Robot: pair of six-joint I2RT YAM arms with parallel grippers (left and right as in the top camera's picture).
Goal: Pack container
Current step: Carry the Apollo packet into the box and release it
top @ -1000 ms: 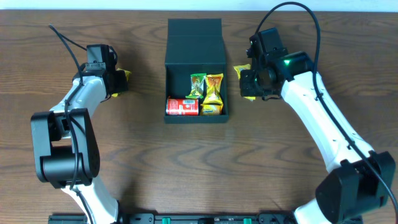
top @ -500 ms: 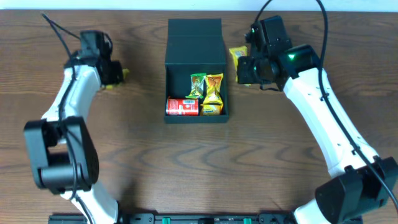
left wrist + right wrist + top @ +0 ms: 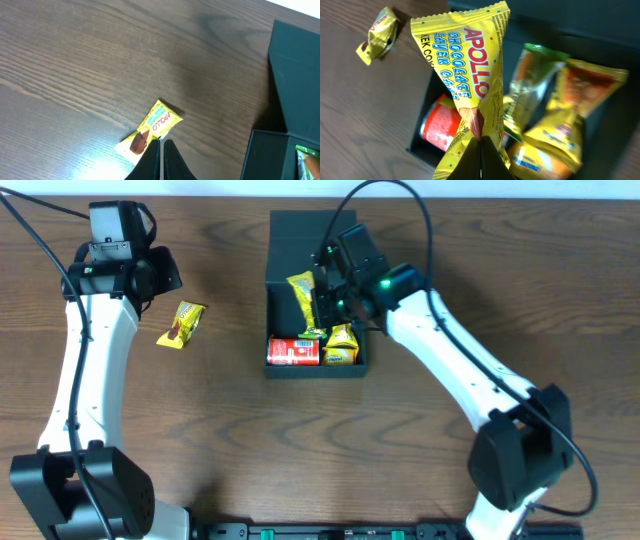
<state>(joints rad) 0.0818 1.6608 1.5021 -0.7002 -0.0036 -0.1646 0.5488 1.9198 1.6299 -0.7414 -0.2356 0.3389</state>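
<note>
The black container (image 3: 315, 365) stands open at mid-table, its flap lid (image 3: 312, 228) lying back. Inside are a red can (image 3: 293, 351), a green packet (image 3: 535, 75) and yellow-orange packets (image 3: 342, 345). My right gripper (image 3: 320, 300) hangs over the container's left half, shut on a yellow Apollo cake packet (image 3: 465, 65) pinched around its middle. Another yellow packet (image 3: 181, 323) lies flat on the table left of the container. My left gripper (image 3: 163, 277) is raised behind that packet, shut and holding nothing; in the left wrist view its tips (image 3: 161, 145) overlap the packet (image 3: 150, 131).
Dark wood table (image 3: 420, 440) all round. The container's lid (image 3: 295, 70) fills the right side of the left wrist view. The loose packet (image 3: 379, 35) shows at the top left of the right wrist view.
My right gripper carried its yellow packet leftward from beside the container to above its inside. My left arm swung back toward the far left, leaving the other packet on the table.
</note>
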